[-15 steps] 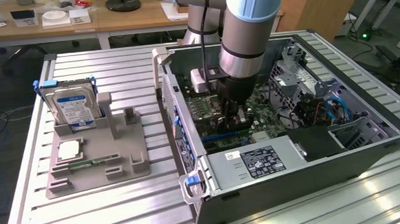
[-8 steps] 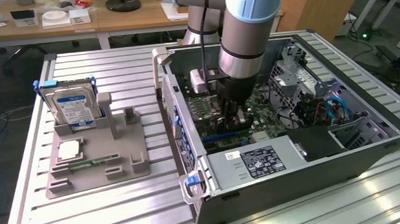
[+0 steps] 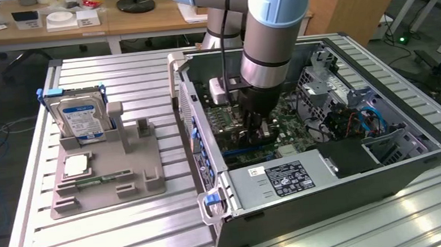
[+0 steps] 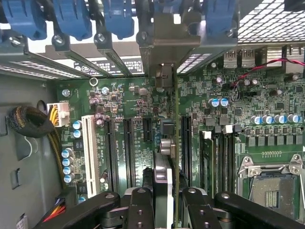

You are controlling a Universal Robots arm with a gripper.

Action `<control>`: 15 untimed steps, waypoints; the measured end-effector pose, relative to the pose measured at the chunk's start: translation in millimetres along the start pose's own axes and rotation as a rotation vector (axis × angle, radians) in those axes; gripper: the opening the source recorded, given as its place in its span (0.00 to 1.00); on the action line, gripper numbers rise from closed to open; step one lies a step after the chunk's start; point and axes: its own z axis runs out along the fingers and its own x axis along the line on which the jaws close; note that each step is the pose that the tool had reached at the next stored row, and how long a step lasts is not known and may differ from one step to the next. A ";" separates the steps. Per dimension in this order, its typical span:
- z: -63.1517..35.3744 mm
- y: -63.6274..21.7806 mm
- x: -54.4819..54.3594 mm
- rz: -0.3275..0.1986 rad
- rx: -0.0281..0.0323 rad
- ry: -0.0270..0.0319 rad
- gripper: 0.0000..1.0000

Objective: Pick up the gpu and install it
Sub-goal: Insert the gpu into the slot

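Black two-finger claw [image 4: 169, 210] clenched on thin green silver-bracketed gpu card [image 4: 164, 143], upright inside the open grey computer case [image 3: 323, 208], over the green motherboard [image 4: 133, 95] slots. I'd keep it square, pressing evenly.

gpu [image 4: 166, 143]: dull grey metal brkt [image 4: 167, 43]

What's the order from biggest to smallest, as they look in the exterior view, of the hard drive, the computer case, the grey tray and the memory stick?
1. computer case
2. grey tray
3. hard drive, standing upright on the tray
4. memory stick, lying flat on the tray

The gaps look plain; none is a close call.
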 end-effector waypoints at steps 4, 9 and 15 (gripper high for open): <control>0.9 1.0 0.0 0.000 0.0001 -0.0001 0.28; 2.8 1.6 0.0 0.000 0.0000 -0.0001 0.28; 2.7 1.6 0.0 0.000 0.0002 -0.0002 0.28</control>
